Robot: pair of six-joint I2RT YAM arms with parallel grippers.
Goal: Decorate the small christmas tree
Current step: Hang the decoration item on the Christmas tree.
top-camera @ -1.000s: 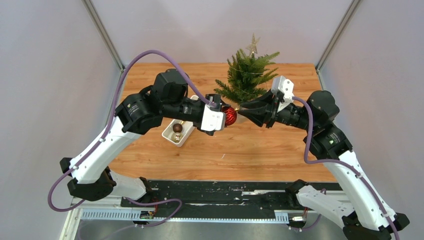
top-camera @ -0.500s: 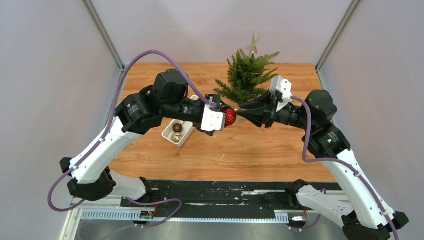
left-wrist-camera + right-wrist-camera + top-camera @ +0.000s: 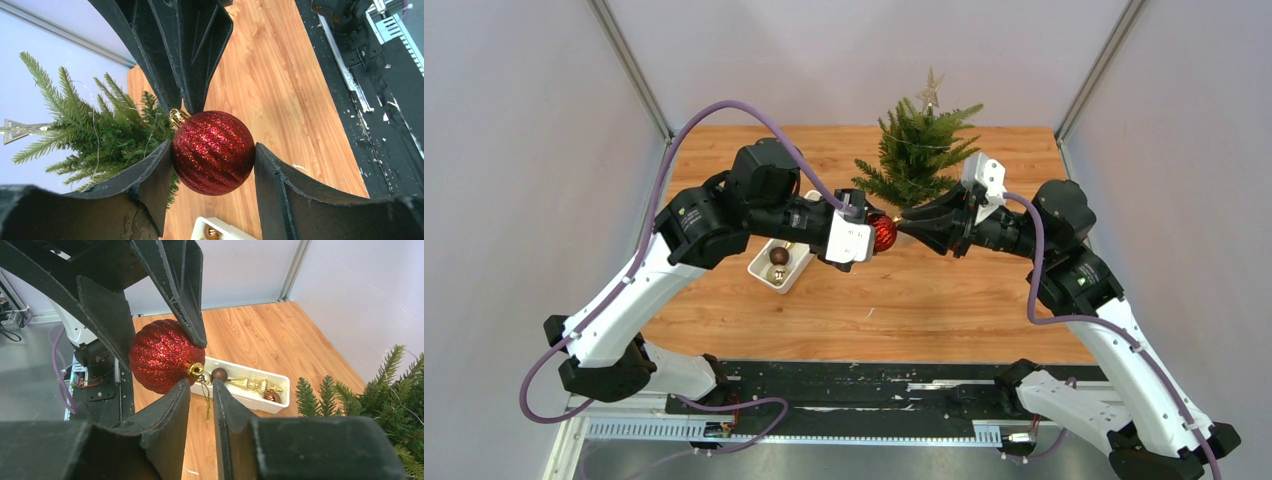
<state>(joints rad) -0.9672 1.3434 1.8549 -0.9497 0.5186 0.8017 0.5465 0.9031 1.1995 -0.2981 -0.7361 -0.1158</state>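
L jaws clamp 1 red glitter bauble near 1 small christmas tree, upright at desk far-centre. R jaws, narrow gap, straddle its gold cap & string. 1 white tray: 3 small balls, 1 gold spindle. Both arms reach inward, level, tip-to-tip.

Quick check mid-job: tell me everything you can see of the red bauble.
The red bauble is a round ball with a glittery, spirally ribbed surface, a gold cap and a thin gold hanging thread. It is held in the air above the wooden table, near the small christmas tree. The left gripper clamps its sides, and the cap points toward the right gripper. That gripper's fingertips sit at the cap, narrowly apart, with the thread hanging between them.
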